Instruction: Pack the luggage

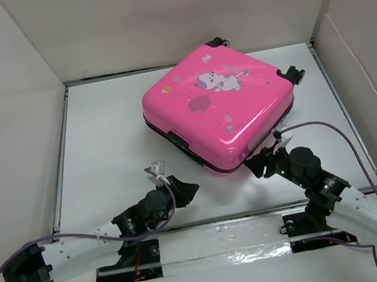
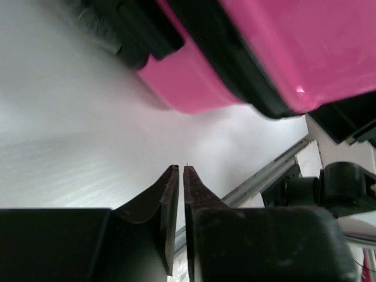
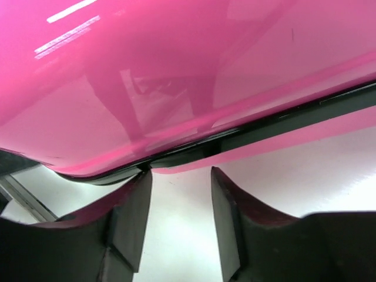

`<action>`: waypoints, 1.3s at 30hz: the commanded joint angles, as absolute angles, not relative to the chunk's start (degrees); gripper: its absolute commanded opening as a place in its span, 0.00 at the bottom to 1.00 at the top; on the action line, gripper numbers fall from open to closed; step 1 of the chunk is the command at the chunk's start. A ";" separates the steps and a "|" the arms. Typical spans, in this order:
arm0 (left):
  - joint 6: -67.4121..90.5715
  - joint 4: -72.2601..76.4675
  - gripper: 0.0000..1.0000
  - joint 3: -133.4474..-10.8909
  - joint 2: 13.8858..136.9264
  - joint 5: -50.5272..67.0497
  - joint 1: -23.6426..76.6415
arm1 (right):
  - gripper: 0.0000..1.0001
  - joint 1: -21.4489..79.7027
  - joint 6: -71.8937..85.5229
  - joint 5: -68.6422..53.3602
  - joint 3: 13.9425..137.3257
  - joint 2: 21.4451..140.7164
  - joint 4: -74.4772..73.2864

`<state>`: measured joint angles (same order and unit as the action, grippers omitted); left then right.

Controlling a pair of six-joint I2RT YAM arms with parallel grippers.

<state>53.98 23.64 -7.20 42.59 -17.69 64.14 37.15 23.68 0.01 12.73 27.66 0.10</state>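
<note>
The luggage (image 1: 218, 103) is a bright-pink hard-shell suitcase with a cartoon animal print. It lies flat and closed on the white table, turned like a diamond. My left gripper (image 1: 188, 188) is shut and empty, moving above the table just left of the suitcase's near corner; that view shows the pink shell (image 2: 194, 88) and its black trim ahead. My right gripper (image 1: 255, 166) is open at the near-right edge of the suitcase, its fingertips right at the black zipper seam (image 3: 276, 126), holding nothing. The left finger (image 3: 132, 205) touches or nearly touches the seam.
White walls enclose the table on the left, back and right. A metal rail (image 1: 224, 216) runs along the near edge by the arm bases. Black wheels (image 1: 296, 74) stick out at the suitcase's right and far corners. A purple cable (image 1: 333, 130) loops over the right arm.
</note>
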 commanded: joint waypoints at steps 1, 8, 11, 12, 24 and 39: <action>49.93 22.14 0.07 -13.88 45.60 -22.86 64.78 | 0.52 37.27 24.08 -2.11 11.78 27.07 5.79; 44.56 25.05 0.17 -23.20 56.42 -18.81 61.96 | 0.48 37.27 20.57 -0.79 13.88 33.30 9.84; 43.60 26.54 0.19 -24.25 58.70 -17.06 59.34 | 0.44 37.27 19.16 -1.23 15.47 37.61 10.63; 43.33 28.02 0.19 -24.34 59.15 -16.62 57.85 | 0.44 37.27 19.16 -0.97 14.86 38.31 12.03; 39.55 37.08 0.21 -27.07 64.42 -13.80 52.82 | 0.00 40.77 21.01 1.85 13.00 38.76 21.28; 38.67 42.19 0.22 -37.35 77.08 -13.89 50.71 | 0.00 73.91 34.71 20.29 20.74 40.94 -1.24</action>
